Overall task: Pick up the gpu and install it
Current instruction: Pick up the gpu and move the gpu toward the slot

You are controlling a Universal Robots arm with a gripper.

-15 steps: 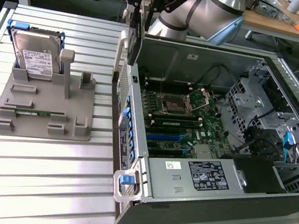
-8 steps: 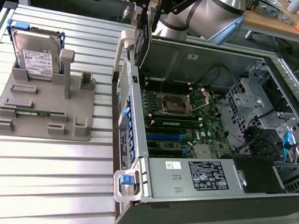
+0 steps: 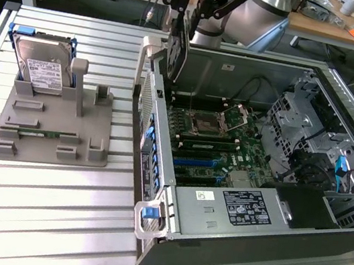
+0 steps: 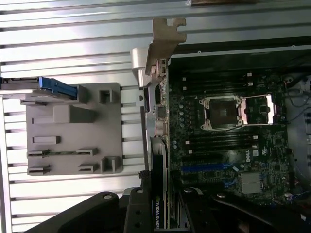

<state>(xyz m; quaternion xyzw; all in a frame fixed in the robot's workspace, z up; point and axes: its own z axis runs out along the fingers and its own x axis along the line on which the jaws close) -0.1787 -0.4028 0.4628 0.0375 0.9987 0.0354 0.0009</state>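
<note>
I am in the install step: my gripper [image 3: 183, 21] is clenched on the gpu [image 3: 176, 61], which hangs upright on edge directly beneath my fingers, above the rear wall of the open computer case [image 3: 230, 223] and not yet touching the board. The card is a slim black slab with a printed label near my grip, and its silver bracket [image 4: 167, 36], thin stamped metal with a notched tab, sticks out at the end farthest from my fingers. Below and just inward of my tool lies the dark green motherboard [image 3: 210, 138], crowded with fine parts, a square metal CPU socket [image 4: 218, 111] and one long blue slot [image 4: 209, 167] of glossy plastic. Seating the card, as I judge, calls for its lower edge parallel to a slot and the bracket lined up with the rear opening, then a straight, even press, since the card is rigid and the slot narrow. Well off to the side of my tool, toward the exterior view's left, a matte grey holder [image 3: 48, 131] carries the boxy hard drive [image 3: 41, 69] on the ribbed aluminium table [image 3: 50, 200].
</note>
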